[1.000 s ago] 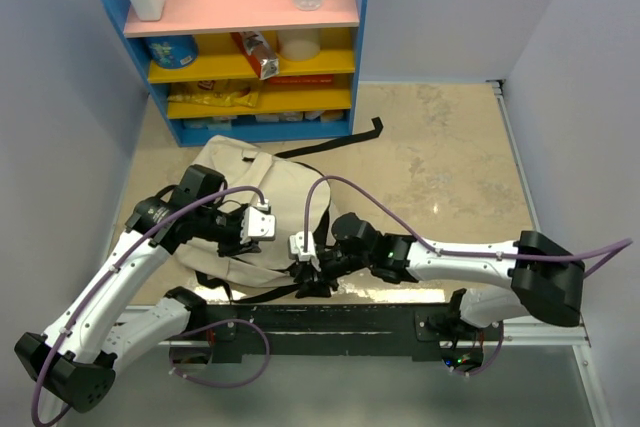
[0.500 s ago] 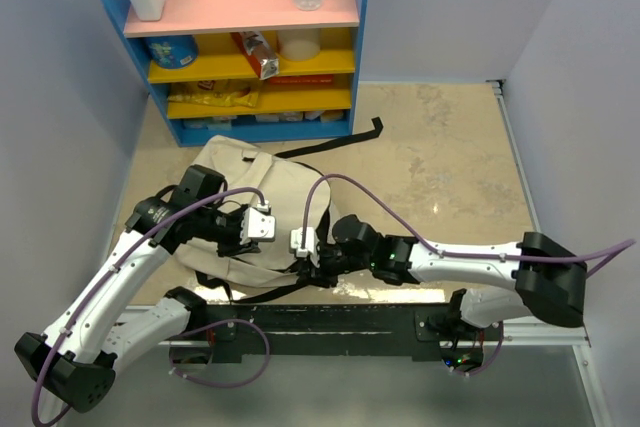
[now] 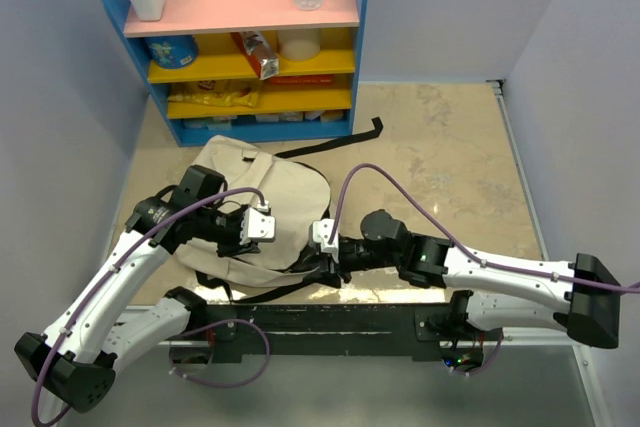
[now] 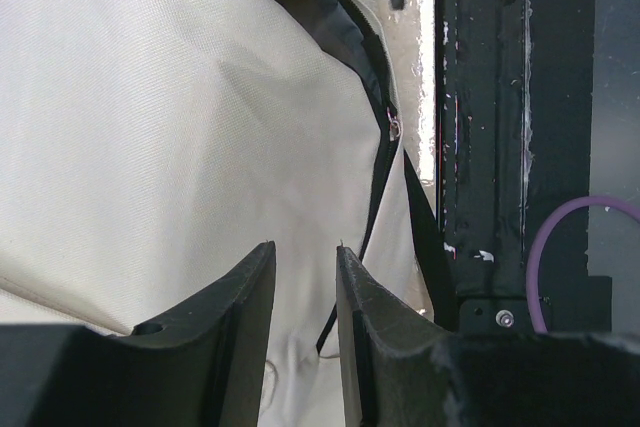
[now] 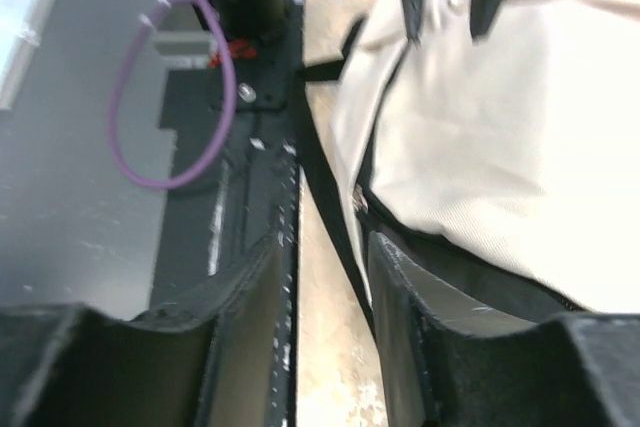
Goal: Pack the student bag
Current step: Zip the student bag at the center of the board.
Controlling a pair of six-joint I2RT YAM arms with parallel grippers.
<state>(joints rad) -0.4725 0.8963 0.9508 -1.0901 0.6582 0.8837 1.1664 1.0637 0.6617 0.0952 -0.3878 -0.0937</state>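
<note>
Opening the bag looks like the step in hand: the backpack (image 3: 262, 182) lies flat near the surface's (image 3: 440, 147) near left corner. The right pincer (image 5: 325, 239), spread and empty, sits at its near edge. Next it must catch the zipper (image 4: 385, 162) pull. The left pincer (image 4: 303, 249) hovers part-spread above the fabric. A black strap (image 5: 330, 207) crosses the approach, and a shelf (image 3: 360, 47) stands behind.
</note>
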